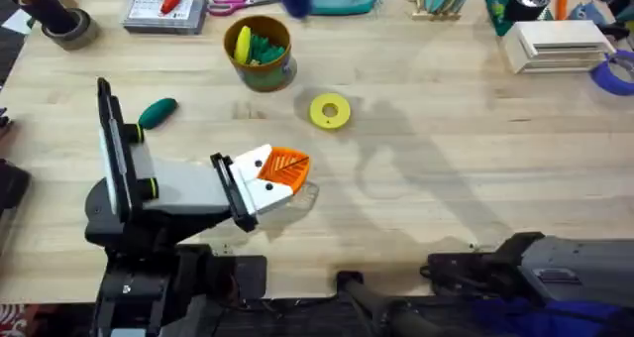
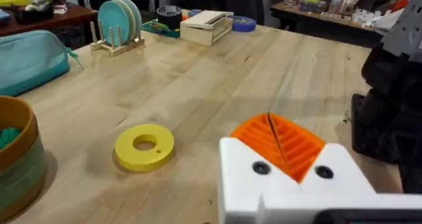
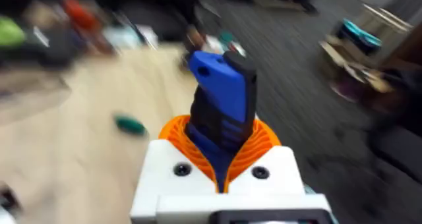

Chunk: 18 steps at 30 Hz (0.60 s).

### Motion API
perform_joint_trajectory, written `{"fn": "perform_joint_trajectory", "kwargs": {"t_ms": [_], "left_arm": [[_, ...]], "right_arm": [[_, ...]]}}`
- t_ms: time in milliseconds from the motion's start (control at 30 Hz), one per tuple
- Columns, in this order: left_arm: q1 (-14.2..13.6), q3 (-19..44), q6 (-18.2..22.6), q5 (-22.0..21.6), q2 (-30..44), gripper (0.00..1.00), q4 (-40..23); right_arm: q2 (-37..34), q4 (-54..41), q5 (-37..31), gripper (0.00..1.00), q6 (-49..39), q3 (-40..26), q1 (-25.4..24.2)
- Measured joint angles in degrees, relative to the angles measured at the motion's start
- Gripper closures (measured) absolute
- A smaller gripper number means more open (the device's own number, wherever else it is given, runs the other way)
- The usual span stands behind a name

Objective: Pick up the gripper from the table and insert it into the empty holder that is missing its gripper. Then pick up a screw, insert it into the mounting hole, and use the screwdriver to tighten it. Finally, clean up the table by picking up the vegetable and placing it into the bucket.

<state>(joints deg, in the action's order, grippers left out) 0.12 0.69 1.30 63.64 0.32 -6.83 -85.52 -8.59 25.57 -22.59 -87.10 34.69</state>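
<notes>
The dark green vegetable (image 1: 157, 111) lies on the table (image 1: 446, 168) at the left, and is a small blur (image 3: 130, 124) in the right wrist view. Behind the middle stands the olive-yellow bucket (image 1: 260, 52) with yellow and green items inside; its rim (image 2: 16, 128) is close in the left wrist view. My left gripper (image 1: 287, 168) (image 2: 271, 122) hovers near the table's centre, its orange tips shut together with nothing seen between them. My right gripper (image 3: 224, 141) is shut on the blue screwdriver (image 3: 221, 92), which stands up between its orange tips. The loose gripper piece, the holder and the screw are out of view.
A yellow flat ring (image 1: 330, 111) (image 2: 144, 145) lies just beyond the left gripper. Along the back edge are a teal pouch (image 2: 30, 59), a plate rack (image 2: 119, 26), a white box (image 1: 555, 42), tape rolls, a clear case and scissors (image 1: 166, 8). The right arm's dark body (image 1: 525, 268) is at the lower right.
</notes>
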Motion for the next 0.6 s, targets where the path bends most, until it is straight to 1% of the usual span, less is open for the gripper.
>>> {"fn": "perform_joint_trajectory", "kwargs": {"t_ms": [200,300,467,600], "left_arm": [[0.00,0.00,0.00,0.00,0.00,0.997,0.00],[0.00,0.00,0.00,0.00,0.00,0.997,0.00],[0.00,0.00,0.00,0.00,0.00,0.997,0.00],[0.00,0.00,0.00,0.02,0.00,0.997,0.00]], "right_arm": [[0.00,-15.01,-9.65,0.975,-21.45,-0.03,-4.16],[0.00,-20.73,-14.82,0.975,-30.62,-0.01,-6.57],[-1.86,-28.16,-20.73,0.975,-38.92,-0.07,-10.62],[-7.08,-31.91,-23.45,0.975,-41.47,-0.08,-14.25]]}}
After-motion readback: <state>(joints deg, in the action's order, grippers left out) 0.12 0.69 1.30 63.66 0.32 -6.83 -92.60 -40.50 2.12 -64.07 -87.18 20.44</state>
